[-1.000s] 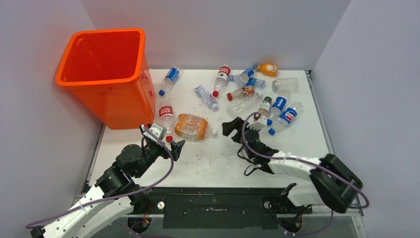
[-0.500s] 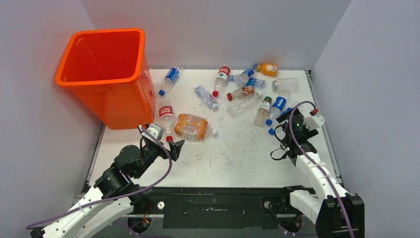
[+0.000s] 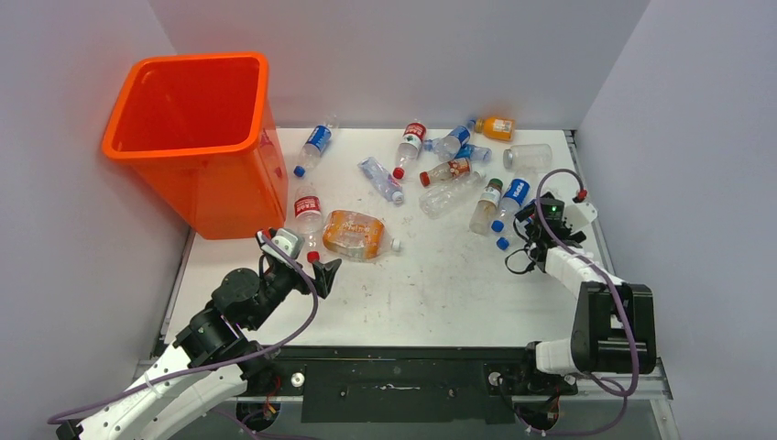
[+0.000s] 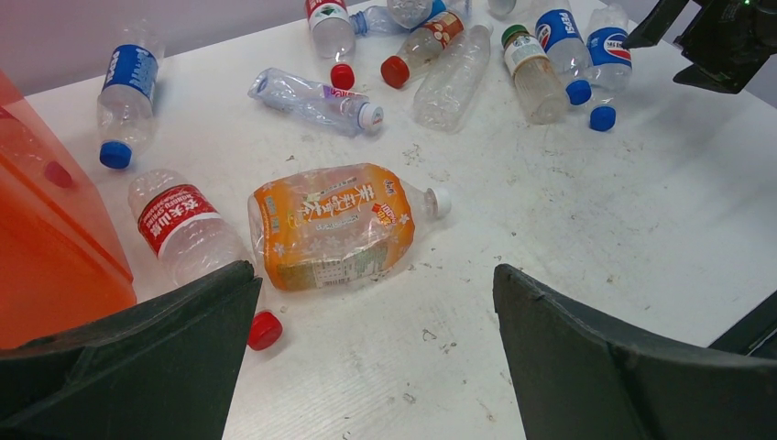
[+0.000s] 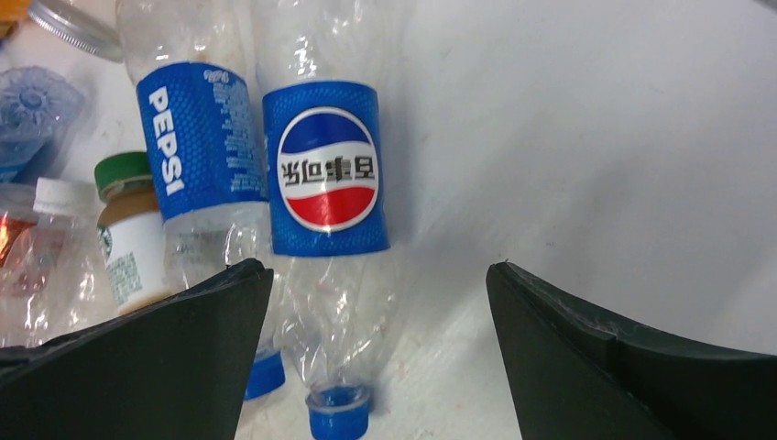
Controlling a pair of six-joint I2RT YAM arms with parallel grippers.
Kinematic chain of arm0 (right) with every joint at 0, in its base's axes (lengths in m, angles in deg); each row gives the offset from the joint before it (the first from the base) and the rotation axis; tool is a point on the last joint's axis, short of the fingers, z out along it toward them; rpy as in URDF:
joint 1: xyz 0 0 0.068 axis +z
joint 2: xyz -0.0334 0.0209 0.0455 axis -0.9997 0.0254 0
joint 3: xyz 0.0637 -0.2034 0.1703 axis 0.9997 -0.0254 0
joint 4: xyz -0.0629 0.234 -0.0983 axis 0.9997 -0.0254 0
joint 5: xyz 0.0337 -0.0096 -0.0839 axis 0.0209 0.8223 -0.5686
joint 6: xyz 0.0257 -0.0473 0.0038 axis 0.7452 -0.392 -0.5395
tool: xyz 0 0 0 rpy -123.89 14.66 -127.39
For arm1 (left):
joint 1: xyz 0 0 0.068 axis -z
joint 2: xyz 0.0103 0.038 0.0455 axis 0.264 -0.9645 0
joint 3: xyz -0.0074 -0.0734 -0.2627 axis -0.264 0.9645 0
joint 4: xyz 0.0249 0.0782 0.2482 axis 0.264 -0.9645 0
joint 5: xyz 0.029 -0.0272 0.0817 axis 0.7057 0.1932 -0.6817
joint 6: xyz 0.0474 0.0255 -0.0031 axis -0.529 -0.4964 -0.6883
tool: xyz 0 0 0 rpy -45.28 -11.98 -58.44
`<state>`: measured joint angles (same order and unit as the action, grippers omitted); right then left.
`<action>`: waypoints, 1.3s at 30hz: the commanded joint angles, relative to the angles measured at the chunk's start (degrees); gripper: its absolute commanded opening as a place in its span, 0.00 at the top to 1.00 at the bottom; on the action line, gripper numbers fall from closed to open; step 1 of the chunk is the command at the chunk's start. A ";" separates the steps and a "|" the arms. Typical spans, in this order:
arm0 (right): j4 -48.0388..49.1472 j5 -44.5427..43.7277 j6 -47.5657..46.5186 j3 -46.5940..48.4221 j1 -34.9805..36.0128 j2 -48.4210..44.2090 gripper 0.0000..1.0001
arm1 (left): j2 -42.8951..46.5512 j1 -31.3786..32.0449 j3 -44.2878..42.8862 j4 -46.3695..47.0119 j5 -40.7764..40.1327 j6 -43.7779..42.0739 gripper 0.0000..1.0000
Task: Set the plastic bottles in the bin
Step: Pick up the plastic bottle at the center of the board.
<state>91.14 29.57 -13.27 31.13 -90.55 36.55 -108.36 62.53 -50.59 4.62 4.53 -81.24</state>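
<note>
1 Pepsi bottle (image 5: pixel 325 165) is seen lying on the table (image 5: pixel 596 137) between the wide-apart jaws of the right gripper (image 5: pixel 376 270), its base cut off. Left gripper (image 4: pixel 376 275) is held open near the bin (image 4: pixel 46 238), which is largely cropped.

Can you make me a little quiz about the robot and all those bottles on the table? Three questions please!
1. True or false: the orange bin stands at the far left corner of the table.
2. In the right wrist view, which bottle lies between the open fingers of the right gripper?
A) the Pepsi bottle with the round logo
B) a green bottle
C) a red-labelled bottle
3. Fill in: the squashed orange-labelled bottle ahead of the left gripper has a ___ cap.

Key: 1 true; 2 A; 3 white.
</note>
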 commanded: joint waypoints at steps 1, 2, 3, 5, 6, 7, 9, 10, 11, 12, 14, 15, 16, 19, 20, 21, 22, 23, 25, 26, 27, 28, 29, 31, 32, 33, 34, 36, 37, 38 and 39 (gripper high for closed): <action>4.00 1.26 -0.37 3.90 -2.38 4.37 0.09 | 0.48 0.33 -1.46 1.17 -0.27 0.50 0.00; 4.66 2.00 -0.04 4.03 -2.88 5.58 0.08 | 0.55 0.35 -1.48 1.14 -0.27 0.50 0.00; 5.44 2.76 0.30 4.13 -3.27 6.67 0.07 | 0.63 0.33 -1.46 1.09 -0.31 0.50 0.00; 6.95 3.79 0.66 4.59 -3.48 8.76 0.06 | 0.80 0.38 -1.41 1.12 -0.35 0.50 0.00; 7.53 4.28 0.78 5.00 -3.52 9.65 0.06 | 0.83 0.33 -1.37 1.16 -0.36 0.50 0.00; 7.94 4.70 0.95 5.50 -3.46 10.65 0.06 | 0.87 0.34 -1.37 1.13 -0.36 0.50 0.00; 8.27 5.40 0.88 6.57 -3.48 12.30 0.05 | 0.71 0.36 -1.37 1.12 -0.36 0.50 0.00; 8.30 5.57 0.79 7.07 -3.52 13.06 0.05 | 0.67 0.33 -1.37 1.12 -0.36 0.50 0.00; 8.06 5.71 0.74 7.66 -3.46 13.83 0.05 | 0.62 0.34 -1.43 1.12 -0.36 0.48 0.00; 7.82 5.74 0.56 8.19 -3.48 14.59 0.05 | 0.51 0.33 -1.45 1.12 -0.34 0.42 0.00; 7.55 5.94 0.35 8.85 -3.48 15.95 0.04 | 0.53 0.39 -1.54 1.06 -0.40 0.41 0.00; 7.82 6.36 0.33 8.93 -3.51 16.55 0.03 | 0.59 0.32 -1.54 1.06 -0.50 0.34 0.00; 8.04 6.69 0.32 8.90 -3.51 17.18 0.00 | 0.66 0.25 -1.54 0.97 -0.58 0.33 0.00; 9.21 7.76 0.37 8.37 -3.46 18.30 0.10 | 0.93 0.27 -1.54 0.89 -0.98 0.24 0.00; 9.66 8.25 0.48 8.03 -3.51 18.43 0.15 | 1.07 0.26 -1.49 0.90 -1.08 0.19 0.00; 10.10 8.62 0.55 7.56 -3.52 18.35 0.19 | 1.08 0.24 -1.46 0.88 -1.22 0.18 0.00; 10.58 8.93 0.63 7.07 -3.49 17.92 0.25 | 1.12 0.25 -1.46 0.84 -1.31 0.15 0.00; 10.91 9.24 0.79 6.35 -3.45 17.39 0.30 | 1.10 0.30 -1.46 0.84 -1.34 0.15 0.00; 11.06 9.60 0.94 5.38 -3.49 15.64 0.39 | 1.03 0.24 -1.50 0.77 -1.46 0.15 0.00; 11.01 9.74 1.02 4.93 -3.52 14.64 0.44 | 1.01 0.31 -1.54 0.79 -1.42 0.15 0.00; 10.87 9.93 1.03 4.53 -3.46 13.34 0.48 | 0.96 0.27 -1.54 0.77 -1.45 0.15 0.00; 10.51 9.95 1.03 4.23 -3.49 11.89 0.50 | 0.87 0.24 -1.54 0.77 -1.49 0.15 0.00; 9.92 9.97 1.03 3.97 -3.40 10.41 0.52 | 0.83 0.28 -1.54 0.80 -1.50 0.15 0.00; 8.87 9.94 1.37 3.21 -3.14 6.77 0.53 | 0.83 0.29 -1.54 0.71 -1.65 0.15 0.00; 8.13 9.73 1.64 2.67 -2.77 4.25 0.54 | 0.89 0.26 -1.54 0.69 -1.74 0.15 0.00; 7.59 9.39 2.17 1.90 -2.22 1.26 0.54 | 0.91 0.30 -1.48 0.82 -1.90 0.15 0.00; 7.60 9.33 2.92 0.71 -1.64 -2.12 0.54 | 0.98 0.32 -1.46 0.82 -1.98 0.15 0.00; 7.69 9.49 3.75 -1.95 0.18 -10.28 0.56 | 1.01 0.36 -1.39 0.78 -2.18 0.23 0.00; 7.12 9.94 3.91 -2.79 1.21 -14.50 0.56 | 1.01 0.34 -1.37 0.85 -2.31 0.24 0.00; 6.61 10.74 3.90 -3.41 2.80 -18.53 0.57 | 0.95 0.38 -1.35 0.92 -2.37 0.17 0.00; 6.46 11.99 3.79 -4.18 4.62 -22.38 0.57 | 0.92 0.38 -1.37 0.94 -2.38 0.16 0.00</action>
<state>96.67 39.45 -10.78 28.83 -90.41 26.54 -107.75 62.60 -50.59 4.40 3.24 -81.29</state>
